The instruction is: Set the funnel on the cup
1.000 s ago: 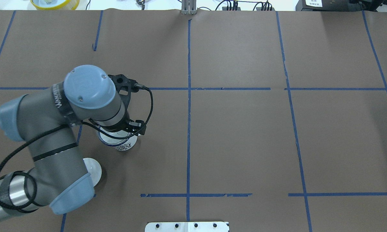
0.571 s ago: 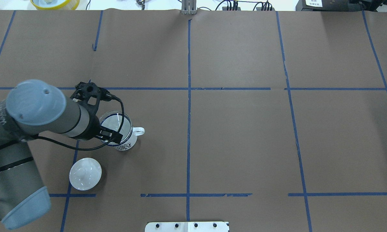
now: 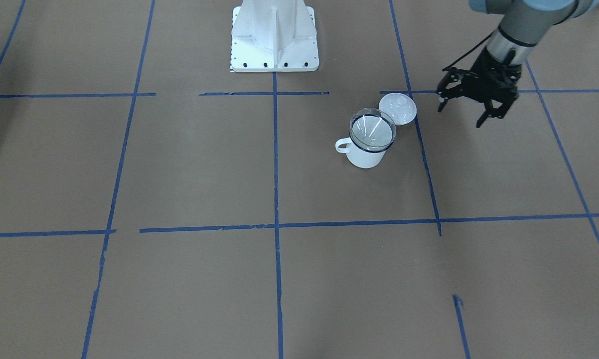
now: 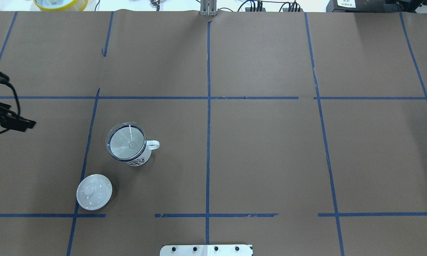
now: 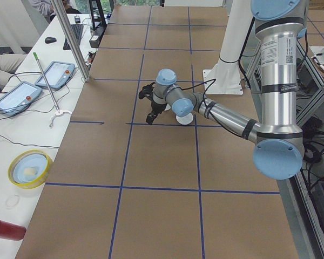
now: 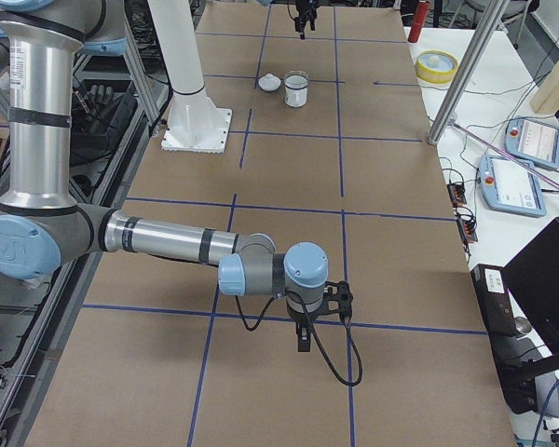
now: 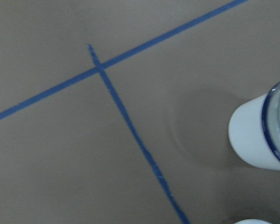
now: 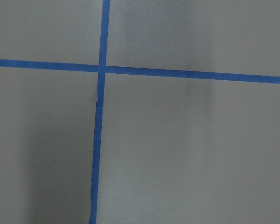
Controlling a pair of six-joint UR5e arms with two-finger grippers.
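The clear funnel (image 4: 125,142) sits upright in the mouth of the white cup (image 4: 139,159), whose rim is dark blue and whose handle points right. Both also show in the front view, the funnel (image 3: 373,130) on the cup (image 3: 363,158). My left gripper (image 3: 460,115) is open and empty, raised above the table and well clear of the cup, toward the table's left end. The left wrist view shows the cup (image 7: 254,137) at its right edge. My right gripper (image 6: 303,337) hangs over bare table far from the cup; it is open.
A round white knobbed lid (image 4: 94,191) lies on the table close to the cup, on the robot's side. The robot's white base plate (image 3: 273,50) is at the near table edge. A yellow bowl (image 4: 60,3) sits beyond the far left corner.
My left arm has pulled away from above the cup toward the table's left end. The funnel stays on the cup, and the lid is uncovered.
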